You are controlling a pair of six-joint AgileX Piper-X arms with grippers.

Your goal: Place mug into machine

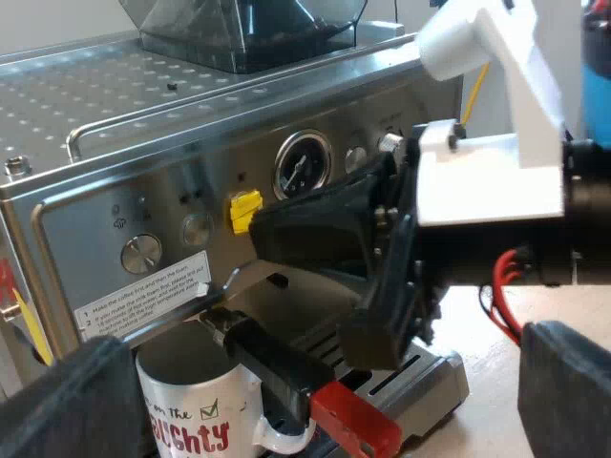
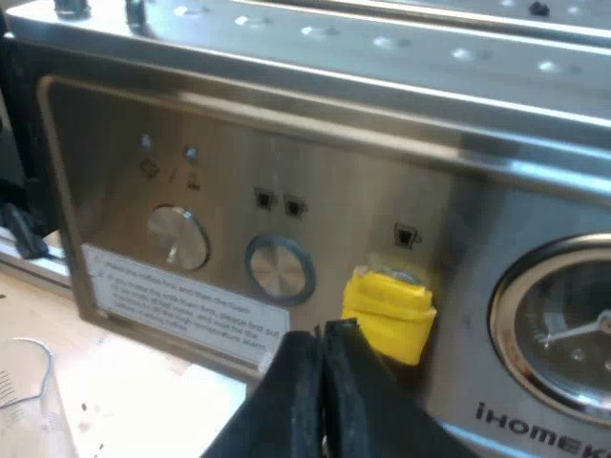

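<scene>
Mug [image 1: 191, 405] is seated in machine [image 1: 95, 200] under holder [image 1: 277, 364], task judged done; left gripper [image 1: 315, 401] is spread wide, right gripper [image 2: 322, 382] pinched closed.

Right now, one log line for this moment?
mug: under locked holder at espresso machine front | left gripper: open, facing mug | right gripper: shut, tips at yellow button

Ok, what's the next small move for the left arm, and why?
Probably draw the left gripper straight back. The mug already stands under the holder at the machine front, and the fingers are spread wide. Its base is hidden, so go slowly.
</scene>
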